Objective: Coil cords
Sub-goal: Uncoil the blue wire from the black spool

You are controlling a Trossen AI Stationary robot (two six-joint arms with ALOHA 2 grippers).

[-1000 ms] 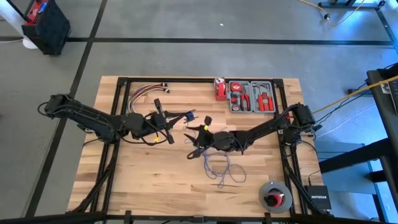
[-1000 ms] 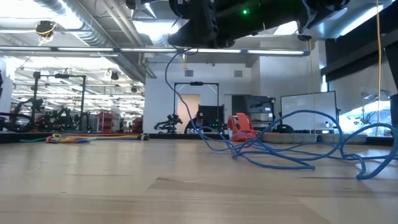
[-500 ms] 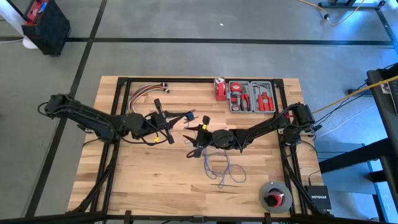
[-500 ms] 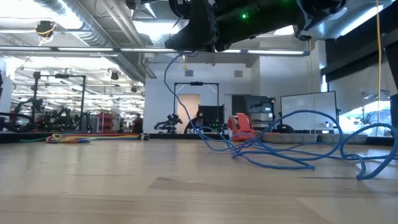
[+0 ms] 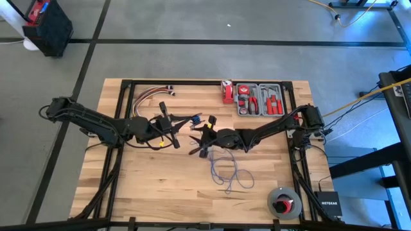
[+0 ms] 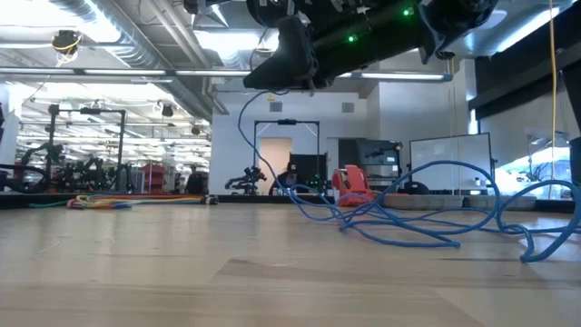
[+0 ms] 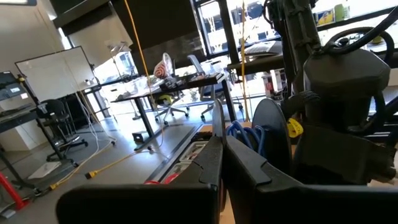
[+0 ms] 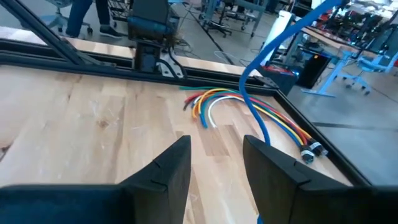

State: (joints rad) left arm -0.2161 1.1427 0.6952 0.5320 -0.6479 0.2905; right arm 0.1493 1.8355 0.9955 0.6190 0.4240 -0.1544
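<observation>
My left gripper (image 5: pixel 168 125) is raised near the middle of the table (image 5: pixel 148 186) with its jaws pressed shut, the blue-violet cord (image 6: pixel 243 123) hanging down from it. My right gripper (image 5: pixel 200 142) is just beside it, also raised, jaws spread apart and gripping nothing. Most of the cord lies in loose loops on the wood on my right gripper's side.

Overhead; table-level; two wrist views
</observation>
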